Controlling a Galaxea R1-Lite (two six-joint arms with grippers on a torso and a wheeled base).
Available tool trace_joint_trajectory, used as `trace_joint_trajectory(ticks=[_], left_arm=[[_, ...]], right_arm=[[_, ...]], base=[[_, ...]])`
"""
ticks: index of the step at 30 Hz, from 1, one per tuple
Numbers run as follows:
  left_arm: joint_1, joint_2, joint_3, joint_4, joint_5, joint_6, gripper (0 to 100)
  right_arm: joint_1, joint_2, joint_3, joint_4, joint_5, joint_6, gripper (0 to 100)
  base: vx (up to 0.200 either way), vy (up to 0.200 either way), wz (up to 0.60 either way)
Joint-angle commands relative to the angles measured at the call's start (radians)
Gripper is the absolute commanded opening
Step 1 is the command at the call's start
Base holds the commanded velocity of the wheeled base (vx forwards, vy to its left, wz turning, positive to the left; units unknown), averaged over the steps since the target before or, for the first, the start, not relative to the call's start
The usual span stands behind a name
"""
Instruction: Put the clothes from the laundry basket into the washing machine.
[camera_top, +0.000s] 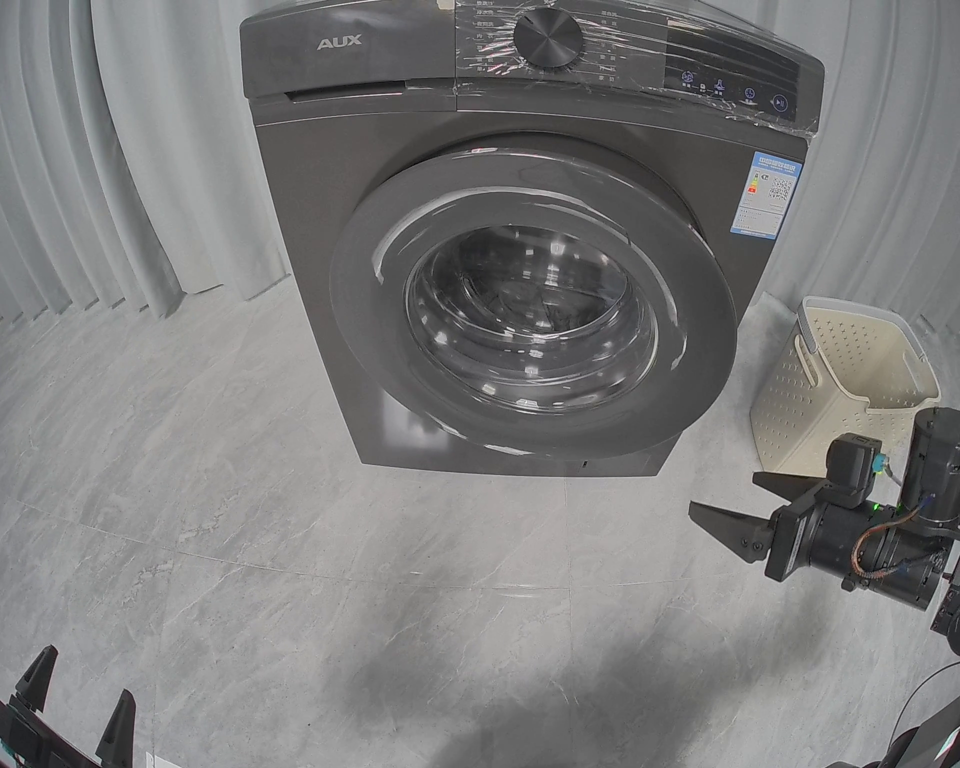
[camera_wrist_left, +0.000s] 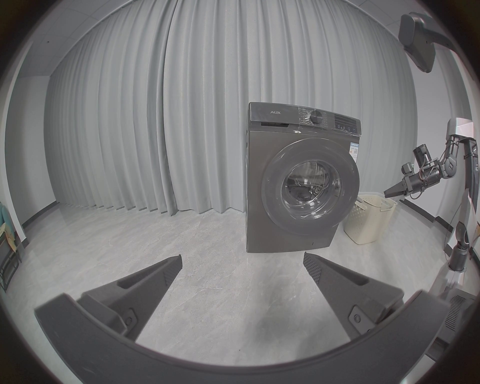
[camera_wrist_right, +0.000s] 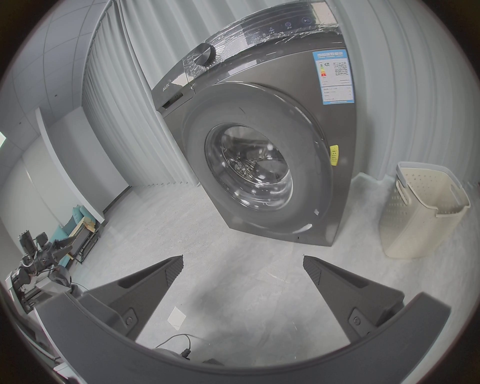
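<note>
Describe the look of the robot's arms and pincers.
The left pincer and right pincer each have two dark grey, wedge-shaped fingers tapering to points, on a curved dark bar. The right arm is a black cylinder with a boxy camera on top, a coiled orange cable and a small green light.

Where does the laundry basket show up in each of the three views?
Head view: the laundry basket stands at the right edge, right of the washing machine.
Left wrist view: the laundry basket stands small and far off, beside the machine's labelled side.
Right wrist view: the laundry basket stands closer, beside that same side.
Shared landmark: the blue label on the machine's front, at the corner nearest the basket.
</note>
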Motion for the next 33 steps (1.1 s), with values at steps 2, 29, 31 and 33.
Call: trace_joint_trajectory(ticks=[2,29,31,33], left_arm=[[0.0,-0.008,0.018,0.0,0.0,0.0,100],[0.0,-0.008,0.018,0.0,0.0,-0.002,100],[0.0,-0.008,0.018,0.0,0.0,-0.002,100],[0.0,-0.008,0.018,0.0,0.0,0.0,100]], right_arm=[[0.003,0.081,-0.035,-0.089,-0.003,-0.006,100],[0.092,0.173,-0.032,-0.215,-0.024,-0.018,100],[0.098,0.158,-0.003,-0.216,-0.011,-0.018,100],[0.098,0.153,0.002,-0.216,-0.003,-0.016,100]], base=[[0.2,0.0,0.0],[0.126,0.0,0.0],[0.0,0.0,0.0],[0.0,0.0,0.0]])
